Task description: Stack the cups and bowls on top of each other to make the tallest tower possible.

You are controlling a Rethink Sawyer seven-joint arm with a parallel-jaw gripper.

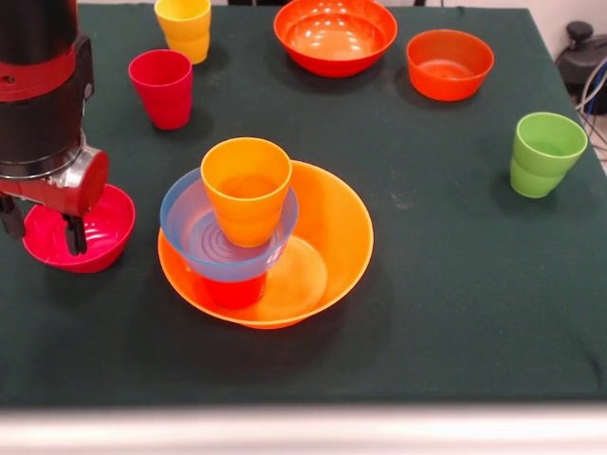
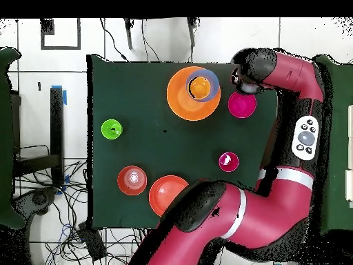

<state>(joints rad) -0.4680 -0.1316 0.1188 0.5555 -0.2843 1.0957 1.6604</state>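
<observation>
The tower stands mid-table. Its base is a wide orange bowl (image 1: pixel 327 227) (image 2: pixel 179 103). Inside that is a red-orange cup (image 1: pixel 233 290), which carries a light blue bowl (image 1: pixel 185 227) (image 2: pixel 212 79). An orange cup (image 1: pixel 247 190) (image 2: pixel 200 87) stands upright in the blue bowl. Left of the tower lies a magenta bowl (image 1: pixel 100 237) (image 2: pixel 243 105). My gripper (image 1: pixel 43 227) hangs open over this bowl's front edge, both fingers above its rim.
A crimson cup (image 1: pixel 161 87) (image 2: pixel 229 161) and a yellow cup (image 1: pixel 184 27) stand at the back left. A large red-orange bowl (image 1: pixel 335 36) (image 2: pixel 165 194) and a smaller orange-red bowl (image 1: pixel 450 63) (image 2: pixel 132 179) sit at the back. A green cup (image 1: pixel 545 154) (image 2: pixel 111 128) stands right.
</observation>
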